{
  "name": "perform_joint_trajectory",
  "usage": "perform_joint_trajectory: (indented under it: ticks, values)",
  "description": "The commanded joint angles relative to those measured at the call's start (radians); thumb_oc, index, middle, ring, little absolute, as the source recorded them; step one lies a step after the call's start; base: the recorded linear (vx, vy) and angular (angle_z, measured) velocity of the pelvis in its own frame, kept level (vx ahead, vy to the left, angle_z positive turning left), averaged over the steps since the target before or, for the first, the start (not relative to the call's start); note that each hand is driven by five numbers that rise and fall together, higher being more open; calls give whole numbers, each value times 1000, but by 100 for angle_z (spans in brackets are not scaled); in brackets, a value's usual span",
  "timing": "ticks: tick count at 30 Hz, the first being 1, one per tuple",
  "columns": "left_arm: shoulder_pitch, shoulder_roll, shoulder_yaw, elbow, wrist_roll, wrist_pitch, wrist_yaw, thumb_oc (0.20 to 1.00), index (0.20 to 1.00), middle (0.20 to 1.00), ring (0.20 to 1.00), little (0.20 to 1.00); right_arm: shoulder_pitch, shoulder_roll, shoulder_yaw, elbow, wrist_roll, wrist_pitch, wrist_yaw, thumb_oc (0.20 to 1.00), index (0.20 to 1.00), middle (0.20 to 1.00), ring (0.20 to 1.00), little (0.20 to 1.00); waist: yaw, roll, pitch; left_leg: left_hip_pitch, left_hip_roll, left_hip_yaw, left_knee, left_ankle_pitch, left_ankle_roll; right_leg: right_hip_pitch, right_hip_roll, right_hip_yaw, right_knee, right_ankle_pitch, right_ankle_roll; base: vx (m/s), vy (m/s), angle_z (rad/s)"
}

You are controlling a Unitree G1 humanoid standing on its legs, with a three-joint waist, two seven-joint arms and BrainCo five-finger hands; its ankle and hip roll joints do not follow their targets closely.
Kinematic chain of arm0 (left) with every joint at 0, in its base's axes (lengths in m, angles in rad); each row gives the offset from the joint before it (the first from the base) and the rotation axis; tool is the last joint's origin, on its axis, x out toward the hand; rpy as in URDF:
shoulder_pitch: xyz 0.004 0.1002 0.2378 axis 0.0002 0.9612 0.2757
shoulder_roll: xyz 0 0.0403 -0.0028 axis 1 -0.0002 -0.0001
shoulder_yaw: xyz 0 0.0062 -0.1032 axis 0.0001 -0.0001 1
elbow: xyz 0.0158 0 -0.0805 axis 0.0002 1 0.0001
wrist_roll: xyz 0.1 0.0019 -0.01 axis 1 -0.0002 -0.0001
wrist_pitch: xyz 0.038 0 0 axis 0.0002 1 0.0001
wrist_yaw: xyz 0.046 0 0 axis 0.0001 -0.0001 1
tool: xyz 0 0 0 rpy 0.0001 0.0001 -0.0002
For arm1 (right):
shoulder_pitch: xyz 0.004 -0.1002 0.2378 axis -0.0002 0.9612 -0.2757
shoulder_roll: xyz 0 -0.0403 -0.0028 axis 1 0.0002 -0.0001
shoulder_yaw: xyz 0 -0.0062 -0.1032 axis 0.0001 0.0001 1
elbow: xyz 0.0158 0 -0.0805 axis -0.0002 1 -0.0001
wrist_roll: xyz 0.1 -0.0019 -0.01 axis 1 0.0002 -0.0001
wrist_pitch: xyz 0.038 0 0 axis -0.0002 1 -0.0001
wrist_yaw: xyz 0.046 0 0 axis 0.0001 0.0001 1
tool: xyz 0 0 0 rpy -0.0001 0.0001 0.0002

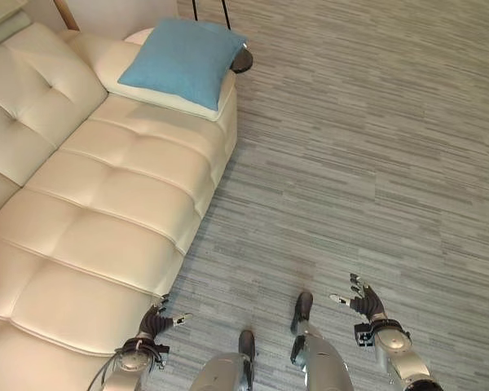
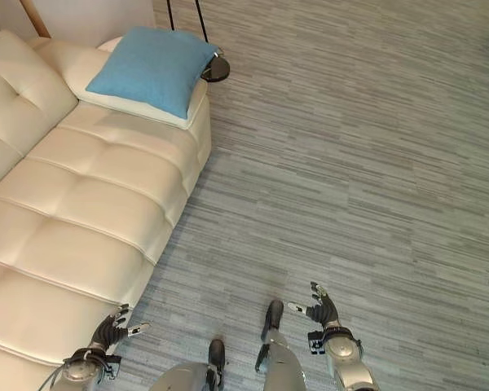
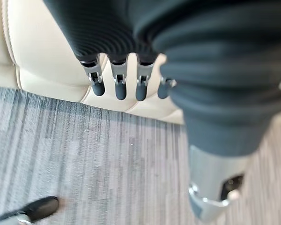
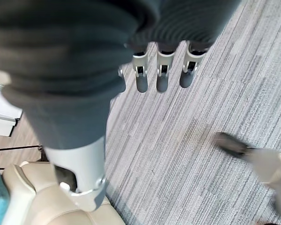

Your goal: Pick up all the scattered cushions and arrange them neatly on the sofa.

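Left eye view: blue cushion (image 1: 183, 59) lying on sofa (image 1: 106, 212) arm, well ahead of left hand (image 1: 152, 322). Both hands hanging empty, fingers relaxed, apart; right hand (image 1: 365, 303) over floor (image 1: 367, 147). Likely searching step; next calling for finding remaining cushions.

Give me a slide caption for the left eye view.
Blue cushion rests on the cream sofa; both robot hands hang open above grey floor.
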Motion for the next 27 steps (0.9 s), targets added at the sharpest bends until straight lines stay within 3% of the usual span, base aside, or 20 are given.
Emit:
perform_joint_trajectory:
  ticks: [1,3,4,7,8,11,12,13,14,15,16,17,19,20,21,22,23,24,25,27]
  values:
    - [22,43,-12,-91,17,-39,22,1000,1000,1000,1000,1000,5,-33,-10,-57,3,-30,-17,1000,1000,1000,1000,1000,-4,5,-23,228,94,-135,-110,-89,-119,126,19,-20,-18,100,11,488,-234,80]
    - [27,38,-16,-85,19,-39,22,1000,1000,1000,1000,1000,14,-34,-11,-54,4,-31,-19,1000,1000,1000,1000,1000,-9,10,-29,254,116,-137,-113,-96,-128,136,17,-29,3,102,6,367,-205,67]
    - [31,26,-21,-76,14,-37,20,1000,1000,1000,1000,1000,18,-42,-16,-53,4,-34,-20,1000,1000,1000,1000,1000,-15,30,-44,280,168,-136,-107,-79,-153,149,29,-44,49,84,-7,391,-271,44]
    - [39,20,-21,-82,7,-36,15,1000,1000,1000,1000,1000,32,-51,-25,-66,14,-42,-18,1000,1000,1000,1000,1000,-25,50,-58,244,225,-147,-33,61,-189,180,51,-56,84,26,-45,383,-297,46]
    - [37,19,-26,-91,3,-36,5,1000,1000,1000,1000,1000,32,-60,-30,-64,22,-44,-21,1000,1000,1000,1000,1000,-21,56,-51,204,256,-117,61,130,-183,215,70,-55,93,-16,-73,279,-204,31]
    - [28,16,-30,-91,-2,-32,0,1000,1000,1000,1000,1000,37,-69,-45,-55,23,-38,-28,1000,1000,1000,1000,1000,-25,43,-43,119,303,-40,173,167,-150,263,81,-46,103,-73,-108,352,-235,3]
    - [16,16,-31,-84,-5,-35,-1,1000,1000,1000,1000,1000,35,-77,-50,-49,22,-36,-29,1000,1000,1000,1000,1000,-18,35,-35,63,261,-26,178,106,-132,304,86,-22,95,-95,-111,282,-130,-25]
    - [16,15,-31,-84,-5,-35,-1,1000,1000,1000,1000,1000,35,-77,-51,-49,22,-36,-29,1000,1000,1000,1000,1000,-17,36,-34,63,261,-26,180,104,-132,304,87,-22,95,-96,-111,294,-83,0]
    - [12,13,-35,-82,-5,-39,-3,1000,1000,1000,1000,1000,32,-82,-53,-44,23,-39,-32,1000,1000,1000,1000,1000,-12,31,-33,18,220,-26,173,59,-126,319,82,-15,86,-103,-105,417,-46,-37]
    - [7,10,-43,-78,-4,-42,-6,1000,1000,1000,1000,1000,27,-87,-61,-42,27,-45,-42,1000,1000,1000,1000,1000,9,28,-29,-90,121,-8,104,35,-120,377,99,-8,54,-119,-100,418,-47,-5]
    - [7,10,-43,-78,-4,-42,-6,1000,1000,1000,1000,1000,27,-87,-61,-42,27,-45,-42,1000,1000,1000,1000,1000,9,27,-28,-89,121,-8,103,35,-119,378,99,-7,54,-119,-100,559,-21,-6]
    - [11,11,-40,-81,2,-42,-1,1000,1000,1000,1000,1000,23,-80,-55,-32,25,-47,-50,1000,1000,1000,1000,1000,38,33,-30,-138,70,-3,6,114,-126,428,137,3,22,-128,-96,387,5,9]
    - [21,12,-40,-81,23,-22,5,1000,1000,1000,1000,1000,17,-68,-61,-16,12,-36,-75,1000,1000,1000,1000,1000,90,38,-34,-229,39,-15,-70,217,-153,516,191,46,1,-163,-94,719,71,-18]
    - [41,26,-27,-97,22,-23,4,1000,1000,1000,1000,1000,25,-59,-49,-45,1,-32,-44,1000,1000,1000,1000,1000,107,27,-46,-203,63,-34,-44,200,-131,566,180,65,30,-221,-88,787,183,-74]
    - [52,27,-23,-93,15,-27,3,1000,1000,1000,1000,1000,30,-55,-41,-44,-7,-31,-34,1000,1000,1000,1000,1000,112,19,-56,-201,52,-43,-19,187,-114,572,163,72,46,-218,-83,819,295,-107]
    - [55,32,-13,-83,12,-25,0,1000,1000,1000,1000,1000,40,-49,-38,-54,-27,-35,-25,1000,1000,1000,1000,1000,116,-3,-65,-156,34,-45,3,147,-95,557,106,54,138,-159,-43,453,214,-100]
    - [54,32,-13,-83,12,-25,0,1000,1000,1000,1000,1000,40,-49,-39,-54,-27,-35,-25,1000,1000,1000,1000,1000,116,-2,-67,-158,35,-45,0,151,-95,554,107,55,137,-156,-44,487,279,-63]
    - [50,44,-5,-82,-2,-25,-1,1000,1000,1000,1000,1000,30,-48,-35,-74,-28,-35,-18,1000,1000,1000,1000,1000,108,0,-49,-111,26,-46,8,112,-64,460,56,71,334,-22,-20,300,201,-66]
    - [49,52,-2,-85,-7,-27,3,1000,1000,1000,1000,1000,24,-47,-27,-79,-29,-43,-17,1000,1000,1000,1000,1000,100,9,-43,-84,32,-50,5,98,-51,400,46,77,422,35,-21,422,253,-61]
    - [41,60,3,-87,-10,-27,10,1000,1000,1000,1000,1000,18,-41,-17,-87,-34,-38,-15,1000,1000,1000,1000,1000,88,31,-29,-35,50,-68,4,76,-36,321,30,52,514,19,-53,481,79,21]
